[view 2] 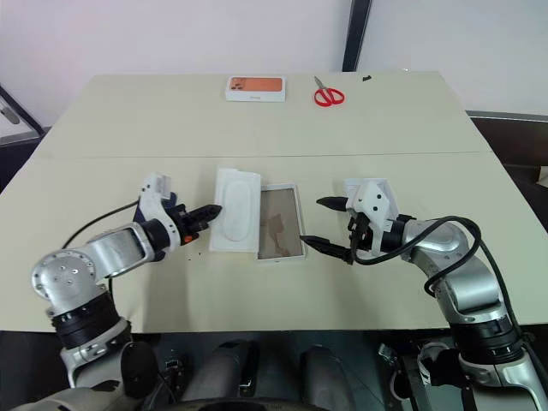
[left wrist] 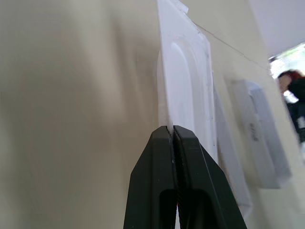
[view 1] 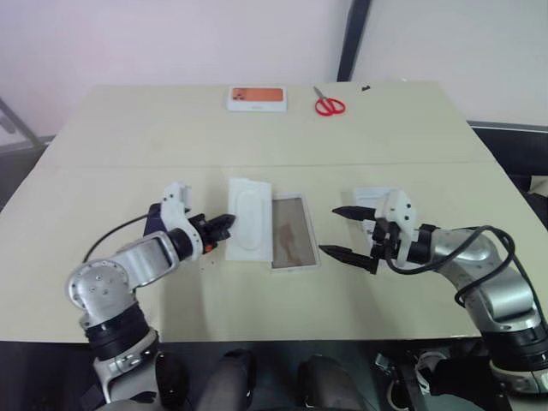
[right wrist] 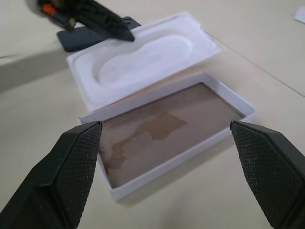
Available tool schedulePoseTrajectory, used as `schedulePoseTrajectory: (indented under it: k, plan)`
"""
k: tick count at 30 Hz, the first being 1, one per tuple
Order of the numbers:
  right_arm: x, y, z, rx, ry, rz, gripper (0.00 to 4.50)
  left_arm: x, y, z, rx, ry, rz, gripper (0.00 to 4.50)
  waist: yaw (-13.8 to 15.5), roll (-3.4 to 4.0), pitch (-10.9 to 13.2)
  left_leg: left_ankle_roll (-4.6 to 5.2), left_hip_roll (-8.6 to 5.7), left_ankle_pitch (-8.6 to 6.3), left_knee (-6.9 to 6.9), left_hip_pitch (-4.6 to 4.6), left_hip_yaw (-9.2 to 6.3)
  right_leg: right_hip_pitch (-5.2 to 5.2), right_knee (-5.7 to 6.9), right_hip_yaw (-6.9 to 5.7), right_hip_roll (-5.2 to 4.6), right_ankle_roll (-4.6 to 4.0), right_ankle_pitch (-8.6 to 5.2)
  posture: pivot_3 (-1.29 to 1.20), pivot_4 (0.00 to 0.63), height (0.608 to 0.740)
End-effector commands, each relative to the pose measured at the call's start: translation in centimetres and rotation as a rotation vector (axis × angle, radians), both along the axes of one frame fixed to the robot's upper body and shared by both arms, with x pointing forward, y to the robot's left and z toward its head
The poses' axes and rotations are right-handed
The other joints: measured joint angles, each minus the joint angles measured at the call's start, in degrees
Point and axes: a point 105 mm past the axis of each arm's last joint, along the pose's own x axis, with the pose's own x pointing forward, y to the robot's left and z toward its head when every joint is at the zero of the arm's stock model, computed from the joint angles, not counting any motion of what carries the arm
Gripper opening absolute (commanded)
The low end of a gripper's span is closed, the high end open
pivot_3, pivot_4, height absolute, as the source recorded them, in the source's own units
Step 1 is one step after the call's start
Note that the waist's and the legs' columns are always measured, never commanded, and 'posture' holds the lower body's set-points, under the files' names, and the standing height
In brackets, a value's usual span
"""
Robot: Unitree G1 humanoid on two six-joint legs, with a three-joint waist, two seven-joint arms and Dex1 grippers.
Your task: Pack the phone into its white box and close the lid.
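Putting in the insert tray: my left gripper is clamped on its edge; right gripper spread beside the white box. Next, lay it in the box.

table | on it: white box, insert tray, phone, scissors, orange-pictured box
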Motion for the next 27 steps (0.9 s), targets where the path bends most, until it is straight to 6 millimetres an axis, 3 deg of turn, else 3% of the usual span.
schedulePoseTrajectory:
  k: [1, 9, 12, 18, 21, 24, 27]
  plan:
    - [0.0, -0.2, 1.4, -0.001, -0.052, -0.011, 4.5, -0.1, -2.3, 0.3, -0.02, 0.003, -0.041, 0.02, -0.1, -0.03, 0.0, 0.0, 0.0, 0.0, 0.01, 0.0, 0.0, 0.01, 0.0, 0.0, 0.0, 0.0, 0.0, 0.0, 0.15, 0.74]
    - [-0.4, 0.2, 1.4, 0.002, -0.048, -0.019, 4.5, -0.1, -4.1, -0.6, -0.046, 0.061, -0.035, 0.02, -0.1, -0.03, 0.0, -0.02, 0.01, 0.01, -0.04, 0.0, 0.01, -0.02, 0.0, 0.02, 0.06, 0.01, 0.0, 0.0, 0.15, 0.74]
    - [-0.3, 0.3, 1.4, 0.001, -0.048, -0.019, 4.5, -0.1, -4.1, -0.6, -0.047, 0.063, -0.029, 0.91, -0.1, -0.04, 0.0, -0.03, 0.01, 0.02, -0.02, 0.0, 0.0, -0.01, 0.0, 0.02, 0.05, 0.01, 0.0, 0.0, 0.15, 0.74]
    - [0.5, 0.3, 1.3, -0.032, -0.047, -0.043, 4.5, -0.4, -2.1, -0.4, -0.028, 0.03, 0.003, 3.88, -0.3, -0.04, 0.0, -0.06, 0.01, 0.03, -0.03, 0.0, 0.01, -0.03, 0.0, 0.02, 0.06, 0.01, 0.0, 0.0, 0.15, 0.74]
    - [1.3, 0.3, 0.9, -0.077, -0.05, -0.076, 4.5, -0.6, -0.1, -0.2, 0.011, -0.016, 0.027, 3.88, -0.5, -0.03, 0.0, -0.12, 0.01, 0.07, -0.1, 0.0, 0.01, -0.08, 0.01, 0.04, 0.08, 0.0, -0.01, 0.0, 0.15, 0.74]
    - [2.1, 1.1, 0.9, -0.117, -0.073, -0.093, 3.19, -0.9, 3.1, 0.8, 0.098, -0.139, 0.068, 3.92, -0.6, -0.03, 0.0, -0.17, 0.01, 0.1, -0.12, 0.0, 0.0, -0.11, 0.01, 0.04, 0.07, 0.0, 0.0, 0.0, 0.15, 0.74]
    - [2.7, 2.6, 1.3, -0.132, -0.103, -0.077, 1.57, -1.6, 5.1, 1.7, 0.214, -0.279, 0.06, 3.92, -0.7, 0.03, 0.0, -0.23, 0.02, 0.13, -0.19, 0.0, 0.01, -0.17, 0.02, 0.07, 0.07, -0.03, -0.01, 0.0, 0.15, 0.74]
